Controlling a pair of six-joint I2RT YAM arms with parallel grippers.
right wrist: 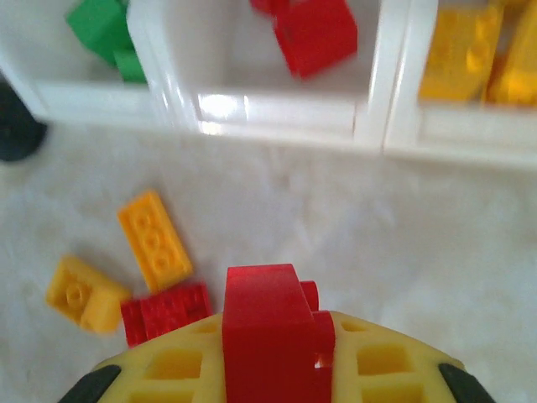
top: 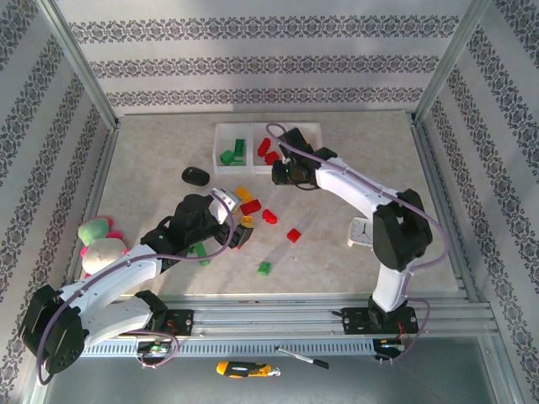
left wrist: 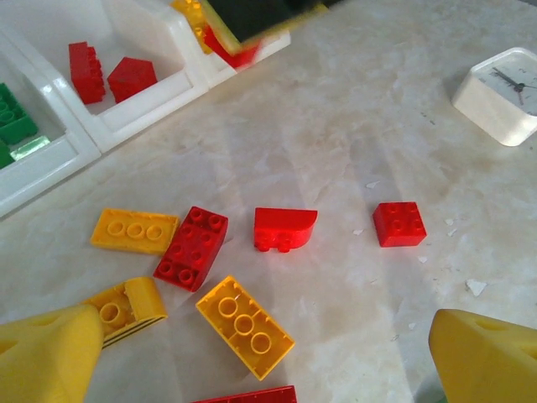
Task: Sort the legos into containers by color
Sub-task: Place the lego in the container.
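Where the marbled table [top: 354, 168] nears the far wall, the white three-compartment tray [top: 226, 128] lies. It holds green bricks [top: 232, 154] in its left compartment, red bricks [right wrist: 315, 34] in the middle one and yellow bricks [right wrist: 470, 50] in the right. The right gripper [right wrist: 273, 369] is clamped on a red brick [right wrist: 264, 315], just near of the middle compartment. The left gripper [left wrist: 268, 361] hangs released, its yellow fingers [left wrist: 46, 357] spread wide with nothing between them, over loose legos [left wrist: 245, 326] in red and yellow lying near of the tray. A red square brick [left wrist: 399, 223] sits apart to their right. A lone green brick [top: 264, 268] lies toward the near edge.
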